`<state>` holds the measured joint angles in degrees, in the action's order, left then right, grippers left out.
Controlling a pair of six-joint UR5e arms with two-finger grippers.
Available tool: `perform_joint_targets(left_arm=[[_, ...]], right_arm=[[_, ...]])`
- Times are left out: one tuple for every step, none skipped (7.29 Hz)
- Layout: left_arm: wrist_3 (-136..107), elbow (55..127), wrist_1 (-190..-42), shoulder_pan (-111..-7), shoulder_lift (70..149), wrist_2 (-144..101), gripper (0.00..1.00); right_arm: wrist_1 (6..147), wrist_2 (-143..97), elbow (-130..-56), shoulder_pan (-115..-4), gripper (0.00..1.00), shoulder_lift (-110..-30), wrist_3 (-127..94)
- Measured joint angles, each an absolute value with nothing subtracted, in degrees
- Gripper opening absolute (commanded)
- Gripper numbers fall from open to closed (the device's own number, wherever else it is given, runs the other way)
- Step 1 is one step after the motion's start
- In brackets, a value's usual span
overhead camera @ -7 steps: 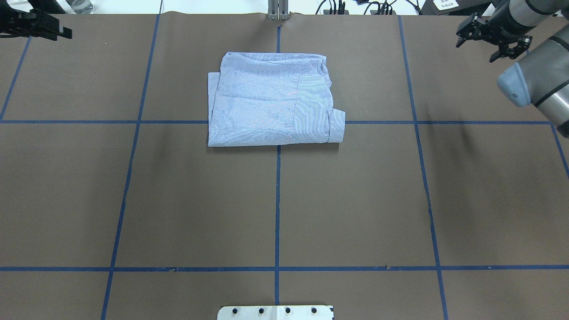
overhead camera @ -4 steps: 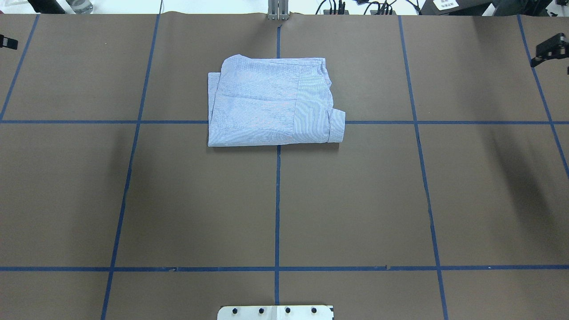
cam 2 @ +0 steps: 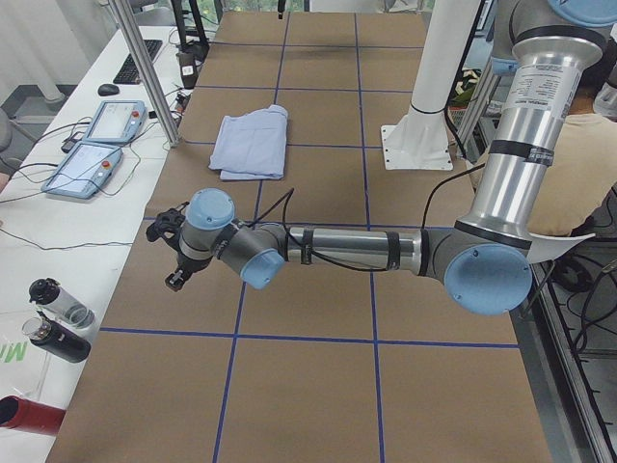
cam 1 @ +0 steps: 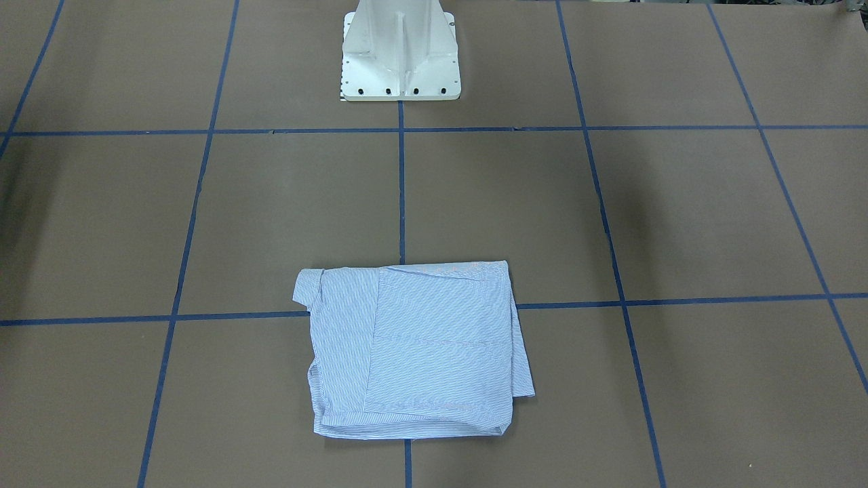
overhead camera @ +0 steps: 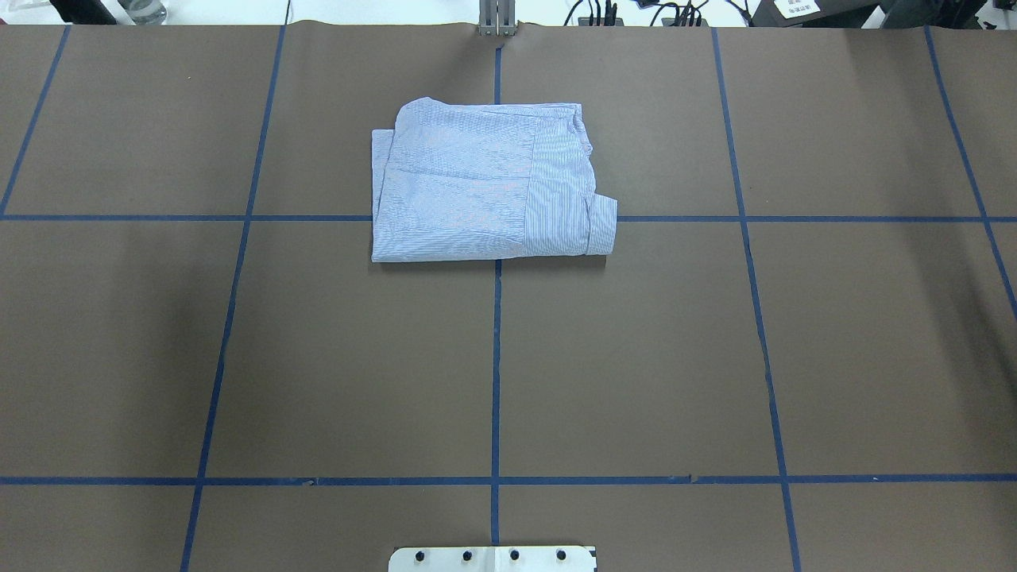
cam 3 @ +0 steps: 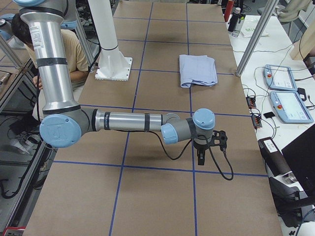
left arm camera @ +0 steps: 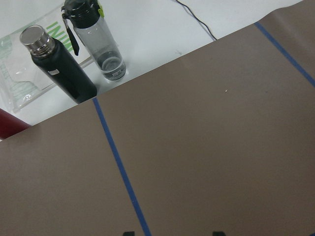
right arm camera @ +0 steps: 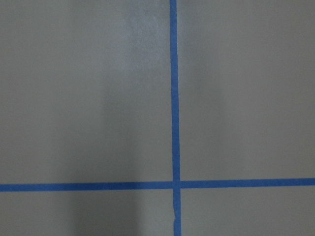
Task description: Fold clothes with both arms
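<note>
One shirt (overhead camera: 485,183) lies folded into a neat, flat square on the brown table (overhead camera: 636,357). It is light blue with thin white stripes. It sits in the middle of the table from left to right, on the far side from the robot's white base (cam 1: 400,61). It covers the spot where two lines of blue tape (overhead camera: 496,357) cross. A sleeve cuff (overhead camera: 604,226) sticks out a little at its near right corner. Nothing is touching the shirt.

Both arms are far off to the sides and well apart from the shirt. The left arm (cam 2: 357,249) reaches out low over the left end of the table. The left gripper (cam 2: 166,256) hangs near the far edge there. Its fingers are partly spread. Its camera looks down at brown table, a blue line, a black bottle (left arm camera: 61,69) and a clear bottle (left arm camera: 96,42) on a white desk.

The right arm (cam 3: 128,121) reaches out low over the right end of the table. The right gripper (cam 3: 211,147) hangs over the brown cover near the far edge. It is spread wide open. Its camera sees only table and two crossing blue lines.

A person (cam 3: 74,54) in a pale yellow top sits behind the robot.
</note>
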<state>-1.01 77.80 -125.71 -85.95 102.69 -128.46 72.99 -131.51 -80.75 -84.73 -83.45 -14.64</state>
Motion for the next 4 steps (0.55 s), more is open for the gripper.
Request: perform_joint_targets(left_arm=[[-0.3,77.97,-125.06,-86.07,102.07,-129.24,0.99],[0.1,77.97,-124.83,-86.1,101.69,-130.69,0.99],[0.26,78.2,-125.2,-86.07,100.51,-131.61,0.99],[0.3,79.33,-126.35,-85.99,97.9,-132.28,0.99]], right_arm=[[75.07,-131.7,-81.3,-84.56,1.0,-83.98,-12.43],[77.87,-132.14,-81.95,-84.46,1.0,-84.07,-9.93],[80.34,-132.73,-82.5,-84.49,1.0,-84.05,-7.25],[81.55,-133.21,-82.96,-84.5,1.0,-84.16,-5.49]])
